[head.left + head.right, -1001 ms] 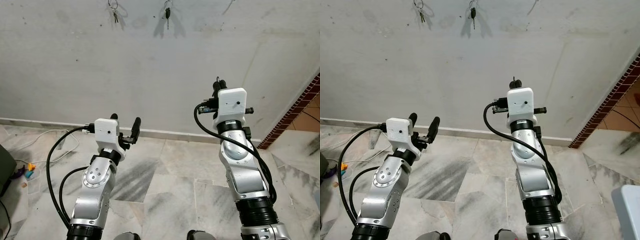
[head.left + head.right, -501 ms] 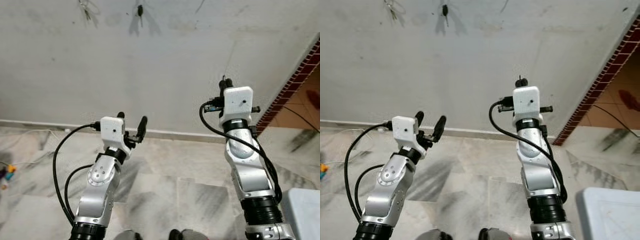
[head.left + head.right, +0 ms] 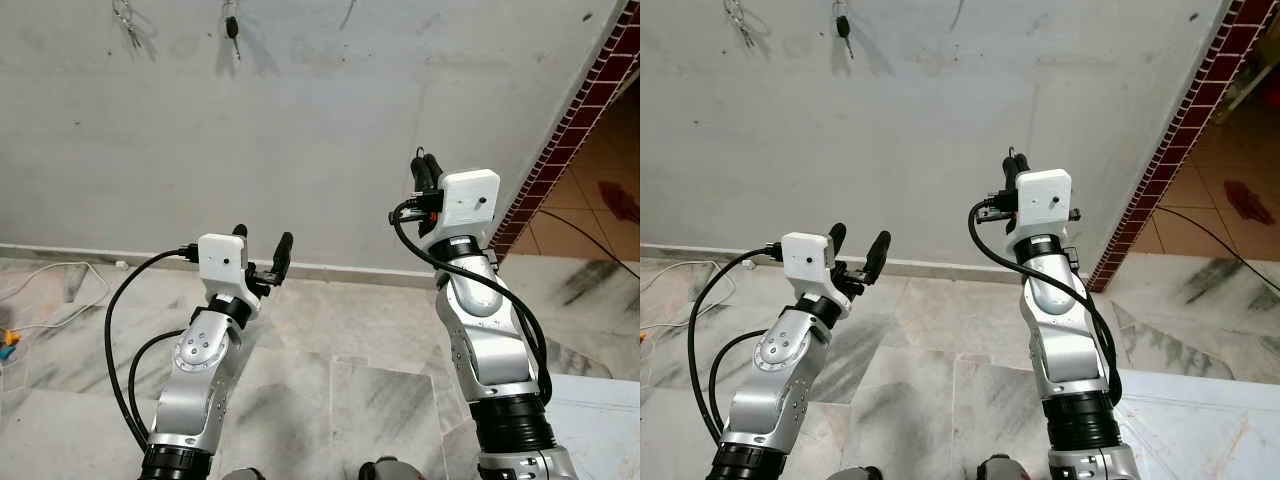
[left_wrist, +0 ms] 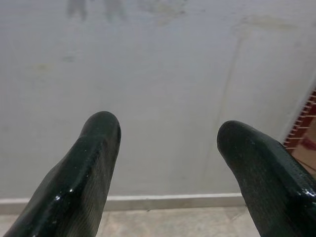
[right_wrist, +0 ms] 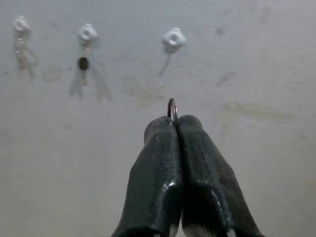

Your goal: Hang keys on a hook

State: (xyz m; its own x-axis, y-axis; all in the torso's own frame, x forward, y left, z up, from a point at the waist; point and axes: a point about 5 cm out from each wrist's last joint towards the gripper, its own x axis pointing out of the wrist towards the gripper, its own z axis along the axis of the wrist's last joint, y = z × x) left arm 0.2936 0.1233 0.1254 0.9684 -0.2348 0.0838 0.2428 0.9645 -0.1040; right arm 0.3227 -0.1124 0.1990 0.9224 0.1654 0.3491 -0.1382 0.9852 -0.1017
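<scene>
Head views: the right gripper (image 3: 424, 166) was raised before a grey wall (image 3: 330, 130), fingers pressed together; the left gripper (image 3: 262, 250) sat lower, fingers spread and holding nothing. Two items already hung high on the wall, up and to the robot's left of the right gripper: one key bunch (image 3: 127, 20) and one dark key (image 3: 232, 24). A brick-red edge (image 3: 600, 80) ran on the right gripper's other side. Left wrist view: two black fingers (image 4: 84, 173) stood well apart, with bare wall between them. Right wrist view: the two fingers (image 5: 158, 168) were clamped on one key ring (image 5: 171, 109), which stood upright and edge-on, its top loop poking clear of the tips. Three white hooks were counted on the wall: two occupied hooks (image 5: 87, 33) (one with the bunch, one with the dark key) and one free hook (image 5: 174, 38). The free hook lay almost directly above the key ring, apart from it; the likely move is a forward-and-up reach. The right arm was the nearer.
</scene>
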